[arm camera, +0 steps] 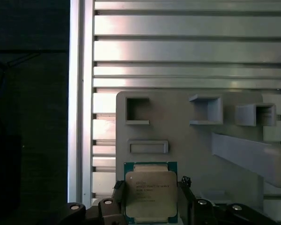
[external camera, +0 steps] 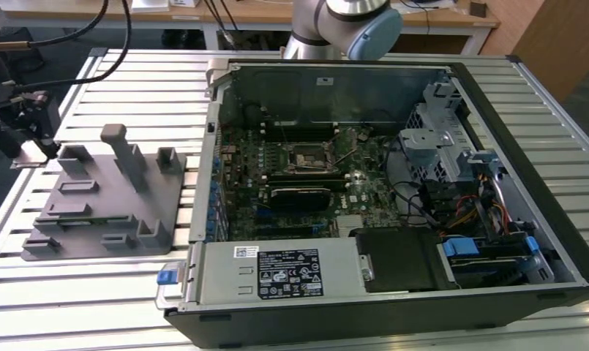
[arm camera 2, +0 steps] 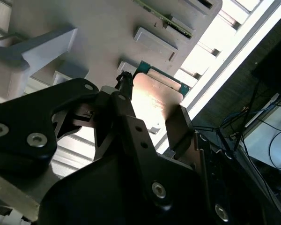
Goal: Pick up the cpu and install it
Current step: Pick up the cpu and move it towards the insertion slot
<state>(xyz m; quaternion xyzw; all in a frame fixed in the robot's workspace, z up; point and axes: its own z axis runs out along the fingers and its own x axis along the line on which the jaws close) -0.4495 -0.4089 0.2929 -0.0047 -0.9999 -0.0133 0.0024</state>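
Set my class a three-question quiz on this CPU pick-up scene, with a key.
1. Where is the gripper? A) at the cpu, over the grey fixture B) inside the case C) on the case's rim
2. True or false: the cpu is in the case.
3. Fill in: in the exterior view, the grey fixture lies to the case's ____.
Key: 1 A; 2 false; 3 left.
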